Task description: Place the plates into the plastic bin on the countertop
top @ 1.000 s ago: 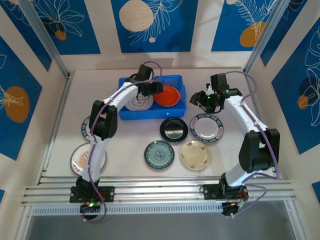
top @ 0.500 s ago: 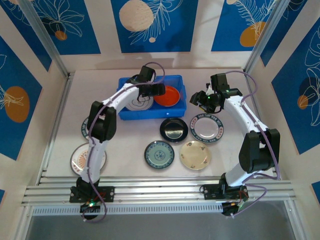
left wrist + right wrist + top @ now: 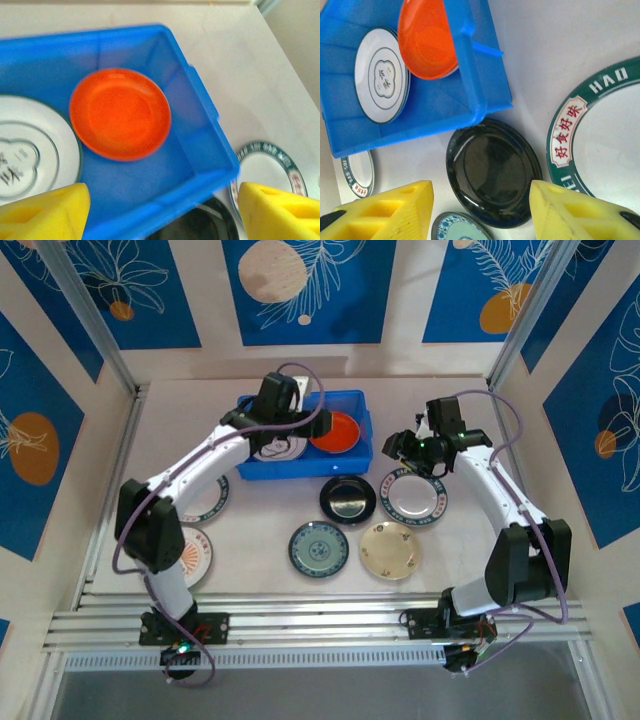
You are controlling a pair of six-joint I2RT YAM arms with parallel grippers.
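Top external view: the blue plastic bin [image 3: 300, 470] sits toward the far middle of the tabletop [image 3: 450, 410], and two plates already lie flat inside it, an orange plate [image 3: 333, 432] in its right half and a white plate [image 3: 283, 448] with a thin dark outline in its left half, partly under the left arm. The left fingers [image 3: 45, 212] hang above the bin's near wall – spread wide, nothing between them, with the orange plate below and just beyond. The right fingers [image 3: 385, 212] hover just right of the bin's near right corner, about half open and holding nothing; the glossy black plate [image 3: 348, 499] lies beneath the gap between them. Just right of the black plate rests a white plate with a green lettered rim [image 3: 414, 494]. Nearer the arms' bases lie a teal-patterned plate [image 3: 319, 548] and, beside it on the right, a cream plate [image 3: 390, 549]. Two more plates lie left of the bin – a dark-rimmed one [image 3: 213, 502] and, nearer, one with an orange design [image 3: 195, 550], both partly covered by the left arm.
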